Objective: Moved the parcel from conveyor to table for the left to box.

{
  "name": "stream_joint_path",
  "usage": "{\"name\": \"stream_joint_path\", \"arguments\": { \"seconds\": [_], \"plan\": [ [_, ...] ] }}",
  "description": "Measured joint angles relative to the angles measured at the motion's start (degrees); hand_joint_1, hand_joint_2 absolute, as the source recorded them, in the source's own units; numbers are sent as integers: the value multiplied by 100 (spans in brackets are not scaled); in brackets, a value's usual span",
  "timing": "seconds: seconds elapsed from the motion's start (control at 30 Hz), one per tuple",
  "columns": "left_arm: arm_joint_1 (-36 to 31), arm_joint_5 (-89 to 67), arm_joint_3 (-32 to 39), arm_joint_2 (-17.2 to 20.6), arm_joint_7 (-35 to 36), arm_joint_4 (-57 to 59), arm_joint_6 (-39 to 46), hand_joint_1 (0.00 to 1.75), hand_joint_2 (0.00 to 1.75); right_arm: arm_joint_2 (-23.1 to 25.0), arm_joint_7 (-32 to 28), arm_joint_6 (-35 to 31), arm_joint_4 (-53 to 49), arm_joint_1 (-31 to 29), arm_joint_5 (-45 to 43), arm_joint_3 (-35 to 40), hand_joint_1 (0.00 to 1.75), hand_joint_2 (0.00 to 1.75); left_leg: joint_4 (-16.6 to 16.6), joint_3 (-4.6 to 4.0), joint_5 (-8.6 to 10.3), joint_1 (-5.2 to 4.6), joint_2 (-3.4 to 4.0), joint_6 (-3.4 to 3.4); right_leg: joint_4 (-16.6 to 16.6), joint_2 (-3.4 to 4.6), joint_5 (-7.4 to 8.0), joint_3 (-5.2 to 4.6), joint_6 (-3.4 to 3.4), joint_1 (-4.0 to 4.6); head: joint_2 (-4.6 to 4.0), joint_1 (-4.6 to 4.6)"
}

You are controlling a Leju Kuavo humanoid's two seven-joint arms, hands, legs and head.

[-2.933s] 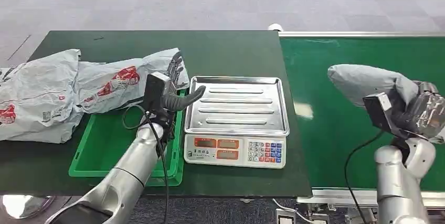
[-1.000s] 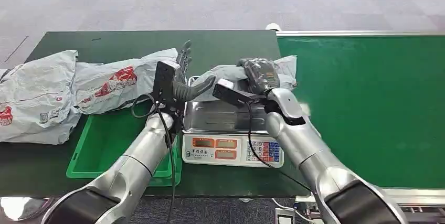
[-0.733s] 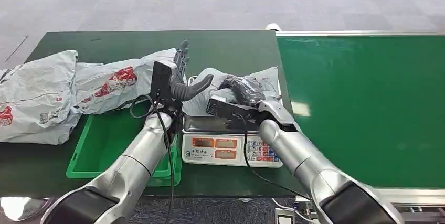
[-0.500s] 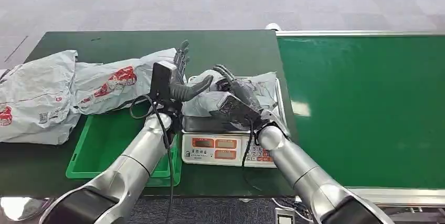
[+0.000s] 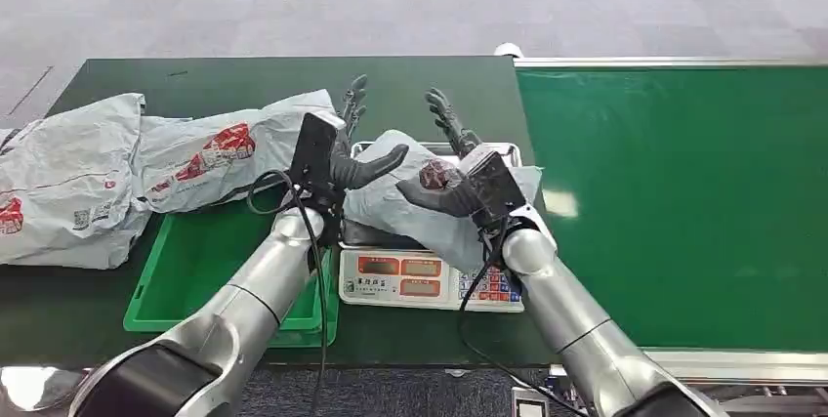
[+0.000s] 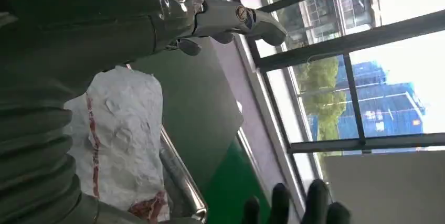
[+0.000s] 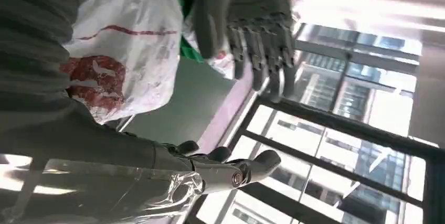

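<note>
Parcel lay on scale tray, between my 2 hands, long axis running far-left to near-right. Right hand was spread, holding nothing, touching parcel's right end. Left hand also spread, at parcel's left end, equally near. I judged left should take it toward green box, near-left.

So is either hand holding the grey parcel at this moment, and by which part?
Neither: left hand and right hand are open beside the grey parcel on the scale.
</note>
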Motion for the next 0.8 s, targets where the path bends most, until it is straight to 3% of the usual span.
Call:
{"name": "stream_joint_path", "arguments": {
  "seconds": [0.27, 0.6, 0.8],
  "plan": [
    [-119, -403, -335, -15, 468, 118, -272, 0, 175, -48, 76, -269, -149, 60, -1224, -1031, 0, 0, 0, 0, 0, 0, -1, 1, -1, -1, 1, 1, 1, 0, 0, 0],
    [-316, -1614, -1050, -17, 1002, 295, -413, 0, 175, -160, -109, -1144, -48, 68, -1319, -1841, 0, 0, 0, 0, -1, 0, -9, 0, -1, -6, 0, -2, 0, 0, 0, 0],
    [-350, -2876, -1823, -18, 1535, 535, 98, 0, 175, -332, -177, -1338, 2, 166, -1309, -2444, 0, 0, 0, -2, -4, -4, -7, 4, -1, -3, 0, 1, 1, -5, 0, 0]
  ]
}}
